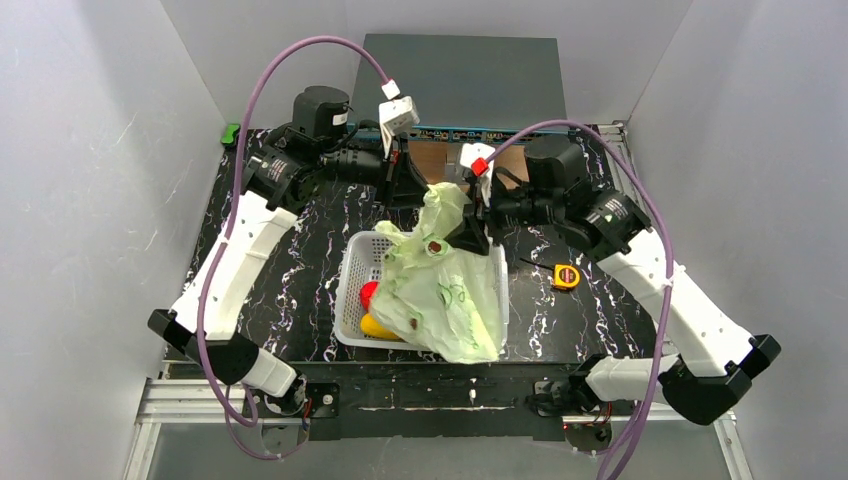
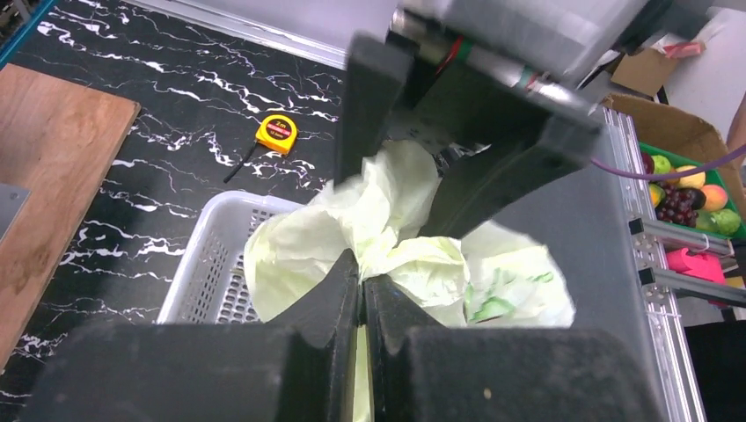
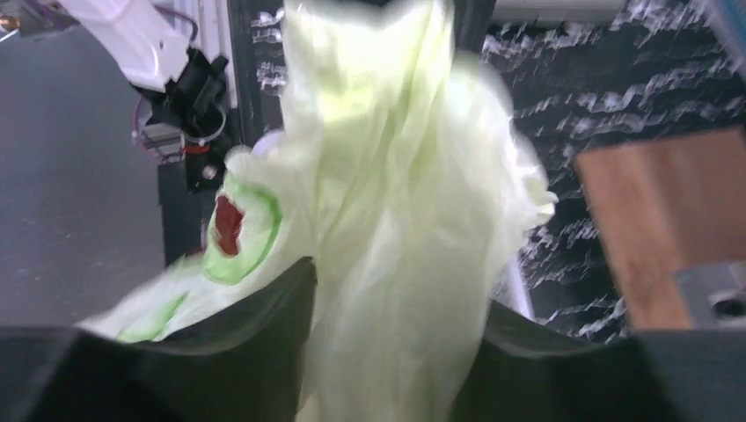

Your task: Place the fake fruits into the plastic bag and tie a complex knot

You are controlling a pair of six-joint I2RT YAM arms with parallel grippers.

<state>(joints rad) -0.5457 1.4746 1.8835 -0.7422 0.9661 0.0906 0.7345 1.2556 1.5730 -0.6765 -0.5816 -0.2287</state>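
The plastic bag (image 1: 445, 295), pale green with avocado prints, lies over the white basket (image 1: 352, 275), its neck bunched upward. My left gripper (image 1: 414, 190) is shut on a fold of the bag's top (image 2: 387, 211), as the left wrist view (image 2: 362, 274) shows. My right gripper (image 1: 470, 232) is open, its fingers (image 3: 281, 308) on either side of the gathered bag neck (image 3: 396, 202). A red fruit (image 1: 368, 293) and a yellow fruit (image 1: 378, 327) show in the basket beside the bag. The other fruits are hidden.
A yellow tape measure (image 1: 566, 276) lies on the black marbled table to the right of the basket; it also shows in the left wrist view (image 2: 275, 134). A wooden board (image 1: 440, 160) sits at the back. A bin of spare fruit (image 2: 695, 189) stands off the table.
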